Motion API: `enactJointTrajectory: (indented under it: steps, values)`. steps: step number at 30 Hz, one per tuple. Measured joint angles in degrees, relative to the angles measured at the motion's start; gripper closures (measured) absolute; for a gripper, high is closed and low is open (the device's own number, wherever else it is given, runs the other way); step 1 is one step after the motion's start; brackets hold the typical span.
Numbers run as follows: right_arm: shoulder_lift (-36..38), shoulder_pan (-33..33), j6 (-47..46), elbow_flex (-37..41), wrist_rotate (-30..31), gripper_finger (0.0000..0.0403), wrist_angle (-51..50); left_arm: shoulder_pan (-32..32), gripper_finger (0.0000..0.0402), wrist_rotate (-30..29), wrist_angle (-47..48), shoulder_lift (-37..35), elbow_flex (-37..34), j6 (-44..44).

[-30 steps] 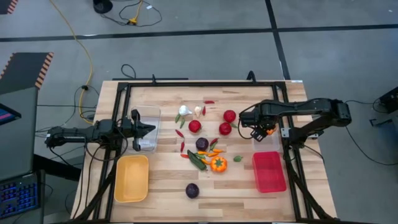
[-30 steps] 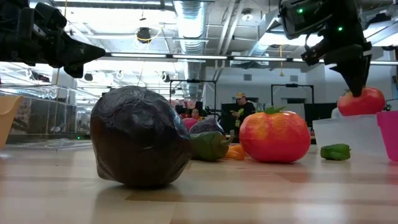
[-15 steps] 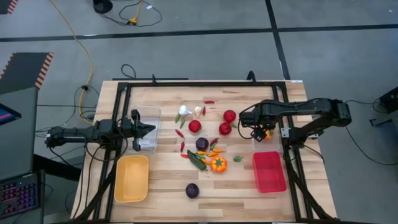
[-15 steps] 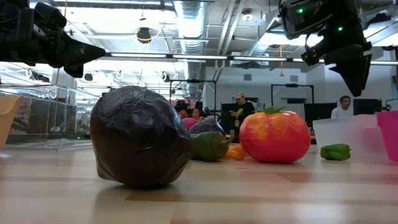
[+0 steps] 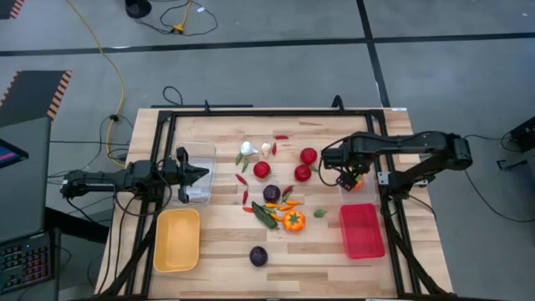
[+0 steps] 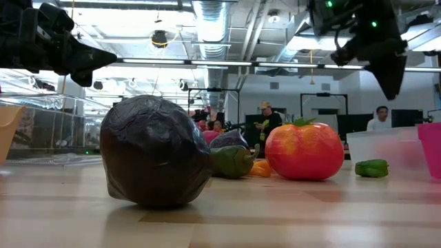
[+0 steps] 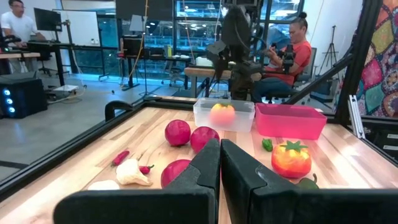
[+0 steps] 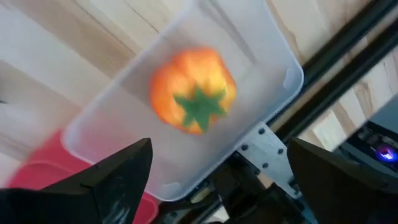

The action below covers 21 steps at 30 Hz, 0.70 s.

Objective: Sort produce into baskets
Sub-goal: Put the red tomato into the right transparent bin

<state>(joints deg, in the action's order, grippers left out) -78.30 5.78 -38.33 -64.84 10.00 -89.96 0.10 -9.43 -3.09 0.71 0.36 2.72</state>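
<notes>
- Orange pepper (image 8: pixel 193 89) lies inside the clear bin (image 8: pixel 255 74) on the table's right side, directly under my right gripper (image 5: pixel 350 177); the gripper's fingers (image 8: pixel 121 171) stand wide apart above it and touch nothing.
- From the left wrist view I see the same pepper (image 7: pixel 222 114) resting in the clear bin (image 7: pixel 205 115), with the red bin (image 7: pixel 291 121) just beside it.
- From above, the red bin (image 5: pixel 361 231) sits on the near side of the clear one, along the table's right edge.
- My left gripper (image 5: pixel 194 173) hangs over a second clear bin (image 5: pixel 203 159) on the table's left side, fingers (image 7: pixel 205 168) pressed together and holding nothing.
- The yellow bin (image 5: pixel 176 240) sits near that bin, closer to the table's front edge.
- Loose produce lies in the middle of the wooden table (image 5: pixel 226 242), between the two arms: three red tomatoes (image 5: pixel 308 155), white garlic (image 5: pixel 247 149), a dark purple round (image 5: pixel 272 193) and a cluster of thin chillies (image 5: pixel 282 205) beside another orange pepper (image 5: pixel 293 221).
- One more purple round (image 5: pixel 258 256) lies apart near the front edge, between the yellow and red bins.
- People (image 7: pixel 287 53) sit in the room beyond the table.
</notes>
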Motion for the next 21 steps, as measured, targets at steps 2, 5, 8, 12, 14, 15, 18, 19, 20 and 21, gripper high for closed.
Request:
enactJointTrajectory:
  steps: [2,5,8,12,14,15,18,19,20,21]
  values:
    - [0.00,0.00,-0.02,-2.47,0.04,0.0003,0.07,0.00,0.0401,0.02,0.00,0.00,0.00,0.02]
    - [0.00,-0.09,-0.07,-6.19,0.04,0.0003,2.39,0.00,0.0401,0.01,0.00,0.00,0.00,0.05]
    - [0.02,-0.79,-0.23,-8.29,-0.54,0.0003,8.58,0.00,0.0401,-0.01,0.00,0.00,0.00,0.09]
    - [-0.06,-2.45,-0.17,-8.59,-3.94,0.0003,20.96,0.00,0.0401,-0.01,0.00,0.00,0.00,0.09]
    - [-0.60,-3.53,-0.13,-8.63,-4.99,0.0003,26.59,0.00,0.0401,-0.01,0.00,0.00,0.00,0.09]
    - [-0.84,-4.08,-0.02,-8.63,-5.59,0.0003,29.01,0.00,0.0401,-0.01,0.00,0.00,0.00,0.09]
    - [-2.15,-5.65,0.34,-8.63,-5.82,0.0003,34.61,0.00,0.0401,-0.01,0.00,0.00,0.00,0.09]
    - [-2.74,-6.01,1.23,-8.63,-5.83,0.0003,35.91,0.00,0.0401,-0.01,0.00,0.00,0.00,0.09]
    - [-3.30,-6.38,2.21,-8.63,-5.83,0.0003,37.01,0.00,0.0401,-0.03,-0.02,0.00,0.00,0.09]
    - [-3.92,-6.63,3.02,-8.63,-5.81,0.0003,37.83,0.00,0.0401,-0.02,-0.02,0.00,0.00,0.09]
